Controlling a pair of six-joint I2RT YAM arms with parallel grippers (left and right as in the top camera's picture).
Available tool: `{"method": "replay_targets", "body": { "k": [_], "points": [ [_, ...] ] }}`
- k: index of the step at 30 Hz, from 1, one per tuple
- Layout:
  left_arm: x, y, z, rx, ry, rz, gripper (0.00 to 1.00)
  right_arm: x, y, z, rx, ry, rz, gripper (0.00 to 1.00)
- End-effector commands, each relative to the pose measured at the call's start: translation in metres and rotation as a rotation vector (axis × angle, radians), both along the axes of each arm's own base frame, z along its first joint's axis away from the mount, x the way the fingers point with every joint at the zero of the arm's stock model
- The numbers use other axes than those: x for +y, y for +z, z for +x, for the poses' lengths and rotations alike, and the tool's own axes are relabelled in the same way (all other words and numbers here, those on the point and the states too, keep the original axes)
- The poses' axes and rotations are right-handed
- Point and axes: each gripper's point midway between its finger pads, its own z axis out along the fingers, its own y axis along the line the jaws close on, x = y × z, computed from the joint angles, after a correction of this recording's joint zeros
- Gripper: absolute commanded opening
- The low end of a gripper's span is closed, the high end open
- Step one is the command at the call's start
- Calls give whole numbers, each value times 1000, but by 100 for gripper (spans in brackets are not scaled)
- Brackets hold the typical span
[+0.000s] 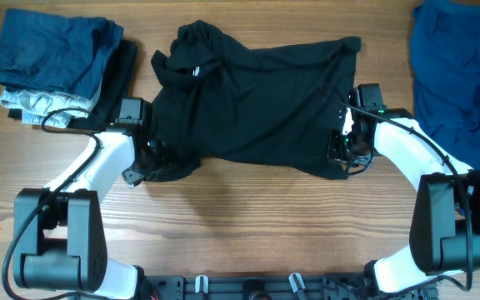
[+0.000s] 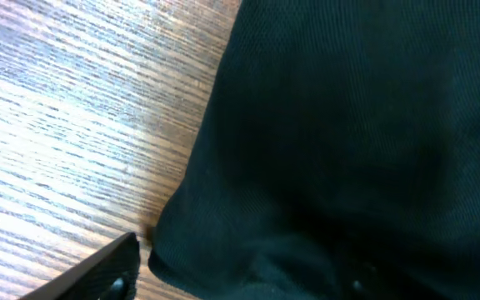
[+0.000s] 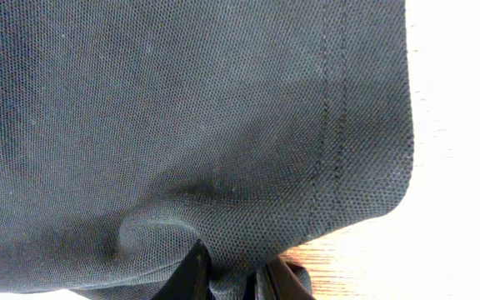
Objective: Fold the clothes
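A large black shirt (image 1: 257,100) lies crumpled across the middle of the wooden table, with a small white mark near its collar. My left gripper (image 1: 150,160) is at its near left corner. In the left wrist view one finger (image 2: 107,268) stands clear of the black cloth (image 2: 348,125), the other is dark against it, and the jaws look open. My right gripper (image 1: 346,148) is at the shirt's near right corner. Its jaws (image 3: 240,279) are slightly open around a fold of the shirt (image 3: 182,108) beside the stitched hem. A royal-blue garment (image 1: 457,75) lies bunched at the far right.
A stack of folded clothes (image 1: 52,46) sits at the far left: dark blue on top, grey beneath, with a black piece beside it. Bare wood (image 1: 248,217) runs along the near side between the two arm bases.
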Motion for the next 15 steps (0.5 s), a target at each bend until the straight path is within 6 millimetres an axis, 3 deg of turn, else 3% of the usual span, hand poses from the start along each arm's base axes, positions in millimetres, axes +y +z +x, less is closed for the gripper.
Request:
{"method": "replay_targets", "body": {
  "k": [1,4,6,11,15],
  "points": [
    [6,-2,-1,3,2,31,80,-2,6,8,-28,5,-21,17],
    [11,-2,2,-12,4,59,83,-3,6,8,-28,4,-28,17],
    [9,-2,6,-28,4,49,78,-3,6,8,-28,4,-29,17],
    [-5,-1,13,-54,-3,-31,38,-3,6,8,-28,4,-29,17],
    [-5,-1,12,-53,-3,-31,7,-3,6,8,-27,1,-27,15]
  ]
}}
